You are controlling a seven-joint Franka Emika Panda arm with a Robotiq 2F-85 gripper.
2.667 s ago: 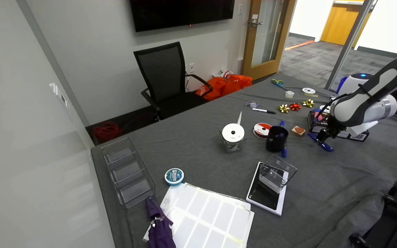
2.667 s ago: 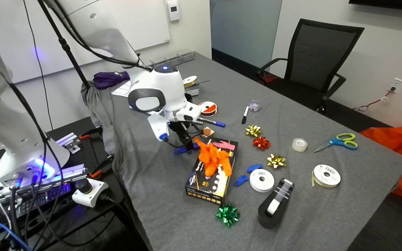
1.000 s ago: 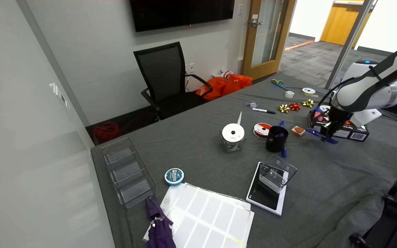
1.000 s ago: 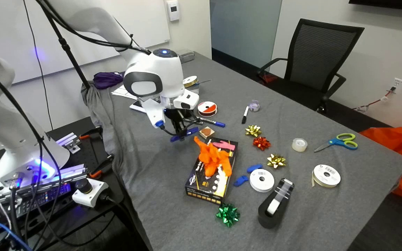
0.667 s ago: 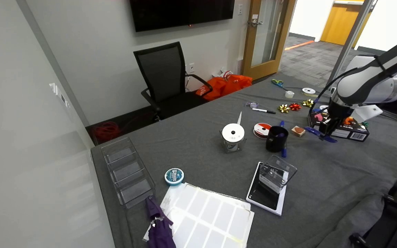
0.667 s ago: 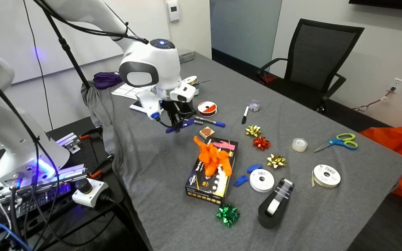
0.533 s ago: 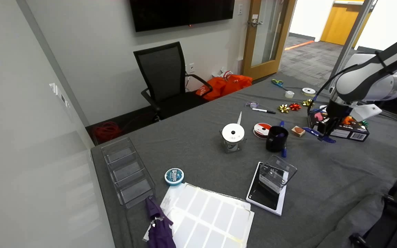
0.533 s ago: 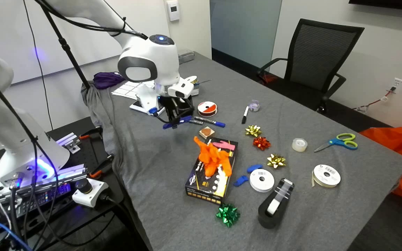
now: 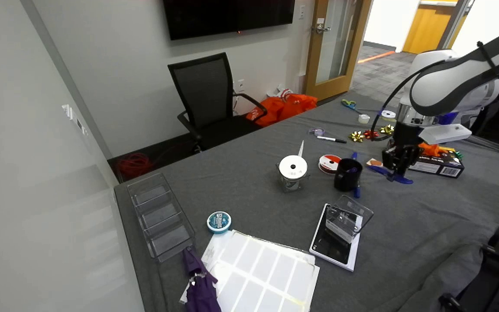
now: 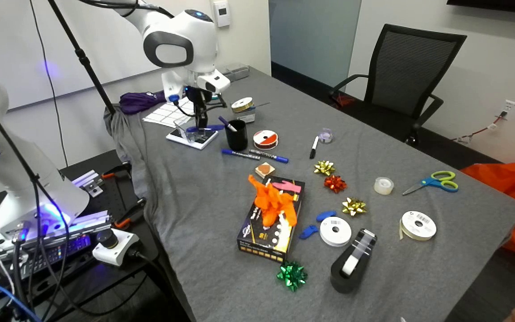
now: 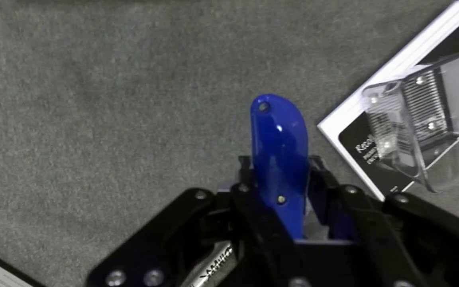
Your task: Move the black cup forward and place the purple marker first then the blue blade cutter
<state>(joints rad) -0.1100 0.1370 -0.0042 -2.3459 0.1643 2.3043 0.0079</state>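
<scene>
The black cup (image 10: 238,139) stands upright on the grey cloth, and in an exterior view the purple marker (image 10: 226,123) leans inside it, its purple end sticking out above the rim. My gripper (image 11: 280,163) is shut on the blue blade cutter (image 11: 279,137); its fingers press both sides of the cutter's body. Held level above the table, the blade cutter (image 9: 402,179) points across the jaws. In an exterior view my gripper (image 10: 201,126) appears to the left of the cup, apart from it. The cutter's rear part is hidden by the fingers in the wrist view.
Two blue-capped markers (image 10: 270,156) lie beside the cup. Near them are a red ribbon spool (image 10: 266,139) and a wooden stamp (image 10: 265,169). A flat white-edged box (image 9: 336,247) carries a clear holder (image 9: 348,219). A glove box (image 10: 262,237) and a white spool (image 9: 293,167) stand nearby.
The gripper has carried the blade cutter up off the cloth and away from the glove box, to the left in both exterior views. The cup and marker have not moved.
</scene>
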